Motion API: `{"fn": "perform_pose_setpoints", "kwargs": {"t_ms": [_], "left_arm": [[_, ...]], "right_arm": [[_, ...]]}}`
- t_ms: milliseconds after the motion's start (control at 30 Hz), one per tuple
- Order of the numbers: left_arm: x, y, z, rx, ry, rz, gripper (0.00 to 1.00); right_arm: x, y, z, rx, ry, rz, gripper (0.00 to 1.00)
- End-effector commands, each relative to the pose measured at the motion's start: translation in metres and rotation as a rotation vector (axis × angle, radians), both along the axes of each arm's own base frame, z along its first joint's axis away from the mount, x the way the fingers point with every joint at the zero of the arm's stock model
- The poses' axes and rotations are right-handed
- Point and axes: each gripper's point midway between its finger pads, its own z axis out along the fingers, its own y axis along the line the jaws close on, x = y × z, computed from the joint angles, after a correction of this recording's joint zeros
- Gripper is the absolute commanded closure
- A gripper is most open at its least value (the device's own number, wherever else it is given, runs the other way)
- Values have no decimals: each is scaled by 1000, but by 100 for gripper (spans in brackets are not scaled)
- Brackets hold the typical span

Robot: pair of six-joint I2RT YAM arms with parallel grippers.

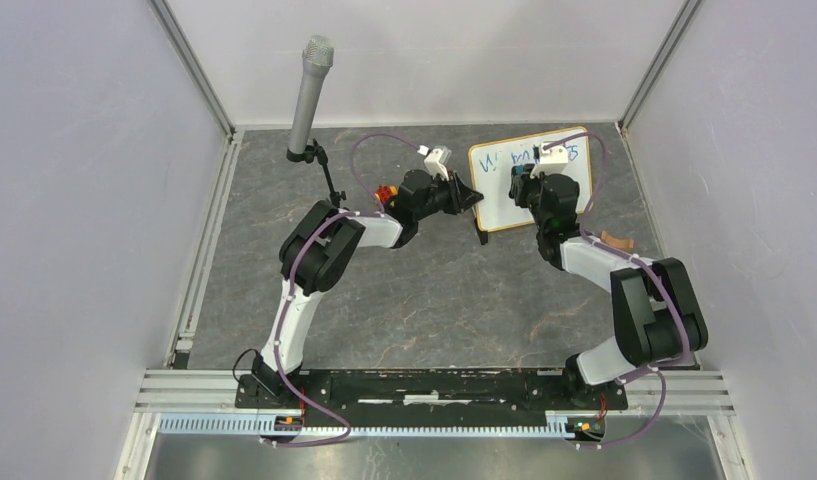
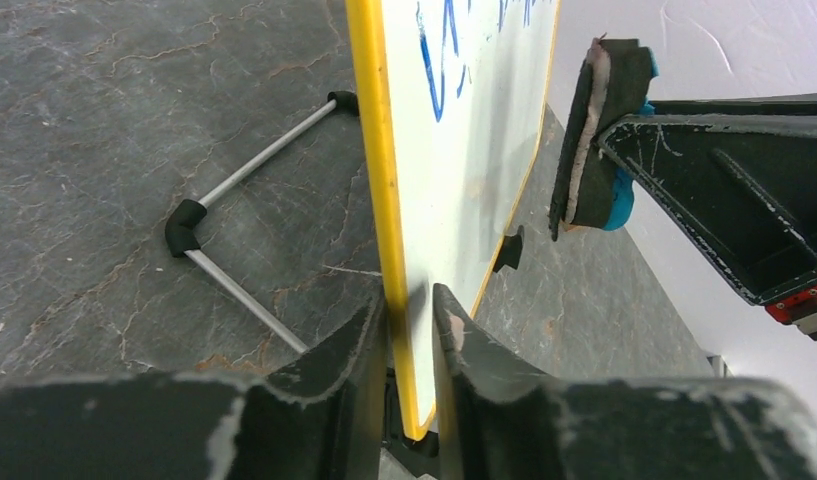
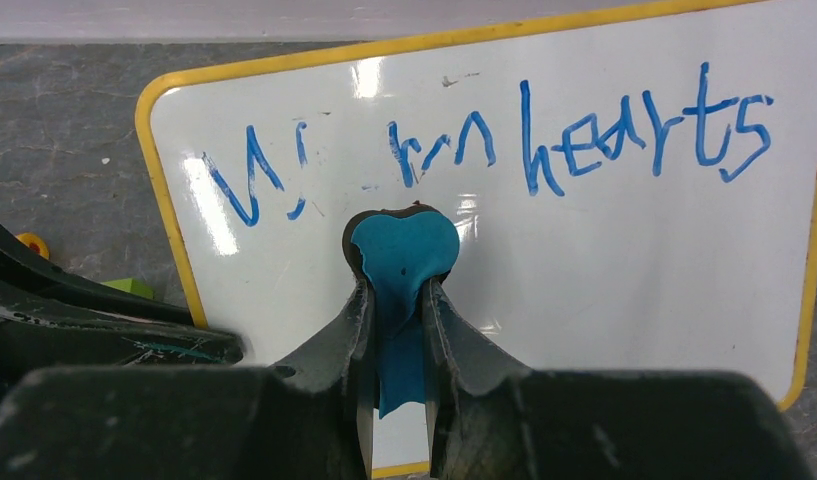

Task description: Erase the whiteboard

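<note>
Whiteboard (image 1: 496,200) (image 2: 454,150) (image 3: 604,260), small, white with a yellow-toned frame and rounded corners, is standing propped on edge at the far right of the dark stone-patterned table (image 1: 414,300), its face looking toward the near side. Blue handwriting (image 3: 634,135) is running across its upper half, and the right-hand word is reading "hearts". Left gripper (image 1: 476,200) (image 2: 411,310) is clamping the board's left edge, one finger pressing on the face and one on the back. Right gripper (image 1: 529,180) (image 3: 396,290) is sitting directly in front of the board's face, its jaws squeezing a blue eraser (image 3: 404,250) (image 2: 584,130) whose dark felt side is facing the board, just below the writing. Whether the felt is touching the surface cannot be told. A thin metal wire stand (image 2: 234,230) with black corner sleeves is lying on the table behind the board. A grey microphone (image 1: 310,95) is standing on a clip mount at the far left, well apart from both grippers.
</note>
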Motion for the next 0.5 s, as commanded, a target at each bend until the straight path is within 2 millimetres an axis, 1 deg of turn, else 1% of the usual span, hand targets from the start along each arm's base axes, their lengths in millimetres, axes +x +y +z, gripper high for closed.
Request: {"fn": "perform_pose_setpoints", "kwargs": {"t_ms": [0,33,100,233,367,467], "left_arm": [[1,3,7,-20,-2,2,77],[0,5,9,-27,-1,0,80],[-2,10,14,-35,-10,1,84],[-5,23,18,-28,-11,4,92],[-12,25,25,-40,-21,-21,98],[-15,26,27,-39,-18,-33,98]], "right_arm": [[9,9,13,34,-37,32,92],[9,12,12,45,-34,44,92],[11,21,10,54,-29,84,92],[13,37,10,-48,-24,147,92],[11,46,11,-105,-40,187,92],[8,57,14,-135,-66,235,92]]}}
